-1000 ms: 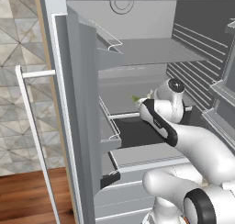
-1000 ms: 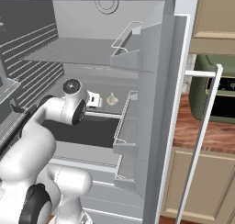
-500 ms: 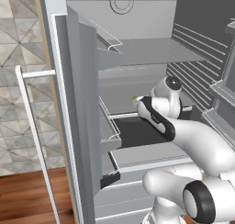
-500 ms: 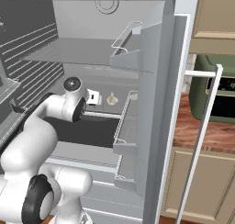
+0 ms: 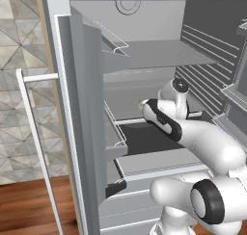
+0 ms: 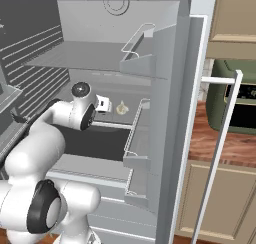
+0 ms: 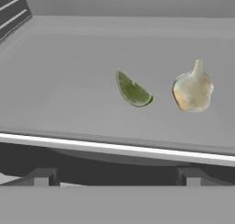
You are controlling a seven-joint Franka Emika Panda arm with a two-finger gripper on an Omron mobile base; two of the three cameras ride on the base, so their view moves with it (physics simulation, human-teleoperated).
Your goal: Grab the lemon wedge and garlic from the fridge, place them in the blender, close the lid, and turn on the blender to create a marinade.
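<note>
The fridge (image 5: 72,109) stands open with my arm reaching in at its middle shelf (image 7: 64,94). On that shelf lie the lemon wedge (image 7: 133,91), small and yellow-green, and just to its right the pale garlic (image 7: 193,90). My gripper (image 7: 115,177) is open, with its two dark fingertips (image 7: 41,176) just short of the shelf's front edge and nothing between them. The wedge sits roughly in line with the gap. In the right base view the garlic (image 6: 121,108) shows just beyond the gripper (image 6: 106,105).
Door racks (image 5: 115,133) jut out beside the arm on the open door (image 6: 170,113), which has a long white handle (image 6: 220,148). An upper shelf (image 5: 159,53) hangs above and a drawer front (image 5: 154,162) sits below. A dark green appliance (image 6: 232,103) stands to the right.
The arm has pushed a little further into the fridge toward the shelf. The gripper stays open, and the wedge and garlic have not moved.
</note>
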